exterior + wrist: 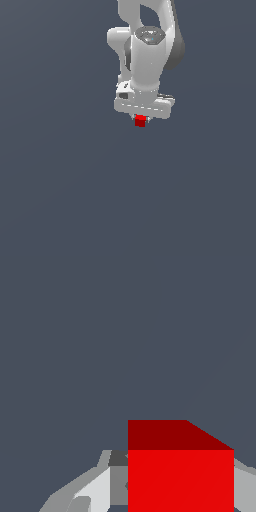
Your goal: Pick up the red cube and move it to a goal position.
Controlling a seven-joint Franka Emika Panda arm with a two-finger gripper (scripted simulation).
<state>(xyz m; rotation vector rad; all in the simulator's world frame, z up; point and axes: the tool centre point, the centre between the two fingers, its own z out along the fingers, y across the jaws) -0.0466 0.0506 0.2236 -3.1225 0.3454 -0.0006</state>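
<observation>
Wrist view: the cube is pinched between the fingers of the gripper, presumably so it can be carried to the goal.

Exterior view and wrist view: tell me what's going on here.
A white Franka arm's gripper has the red cube between its fingers. In the exterior view the small cube pokes out just beneath the wide gripper body, near the middle of a plain dark grey surface. The wrist view shows the cube filling the space between the fingers, so it appears gripped. No goal marker shows in either view, and I cannot tell whether the cube is off the surface.
</observation>
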